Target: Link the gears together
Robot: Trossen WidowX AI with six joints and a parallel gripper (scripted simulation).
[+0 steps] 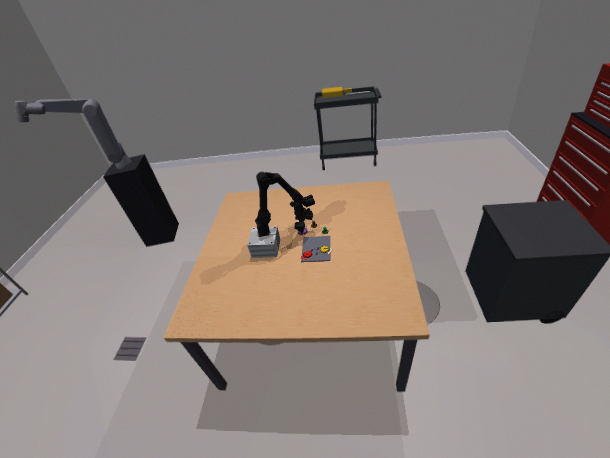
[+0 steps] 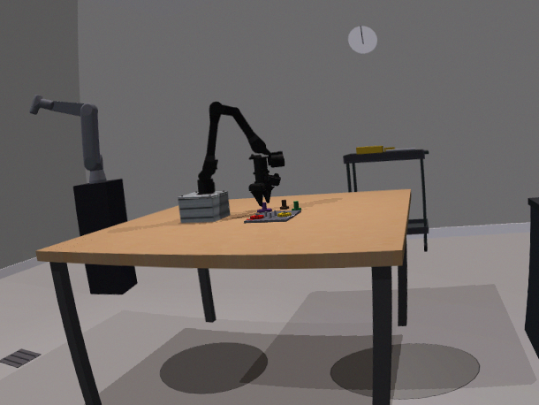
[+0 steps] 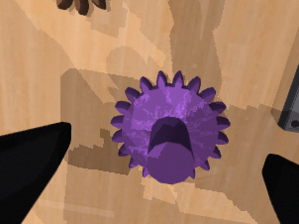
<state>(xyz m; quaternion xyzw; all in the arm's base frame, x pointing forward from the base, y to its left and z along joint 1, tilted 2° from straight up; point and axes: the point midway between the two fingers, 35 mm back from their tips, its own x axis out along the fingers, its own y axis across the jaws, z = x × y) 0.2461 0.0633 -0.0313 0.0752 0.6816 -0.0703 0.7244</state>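
- Purple gear [image 1: 304, 232] [image 2: 264, 210] [image 3: 169, 107]: toothed disc with an upright round handle, standing loose on the wooden worktop [image 1: 350, 290] [image 2: 221, 243] [image 3: 30, 72], just beside the grey board [image 1: 315, 241] [image 2: 271, 219] [image 3: 292, 117].
- End effector [image 1: 300, 227] [image 2: 263, 204] [image 3: 166, 147]: pointed downward over the purple gear, its fingers spread wide with nothing pinched between them; in the wrist view the fingertips appear on opposite sides of the gear.
- Brown gear [image 1: 314, 224] [image 2: 284, 205] [image 3: 81, 5]: loose on the worktop, between the purple and green gears in the exterior view; only part of its toothed rim enters the wrist view.
- Green gear [image 1: 325, 230] [image 2: 296, 206]: also loose on the worktop, near the board's edge.
- Red gear [image 1: 307, 254] [image 2: 256, 217] and yellow gear [image 1: 324, 249] [image 2: 284, 214]: mounted apart on the board, with short grey pegs [image 2: 270, 215] visible between them. None of the three loose gears is on a peg.
- Black arm [image 1: 263, 200] [image 2: 213, 141]: raised from a grey box-shaped base [image 1: 264, 248] [image 2: 194, 212] beside the board, bending over toward the loose gears.
- Dark trolley [image 1: 345, 103] [image 2: 384, 157]: beyond the worktop, bearing a yellow object [image 1: 332, 92] [image 2: 370, 149] on its upper shelf.
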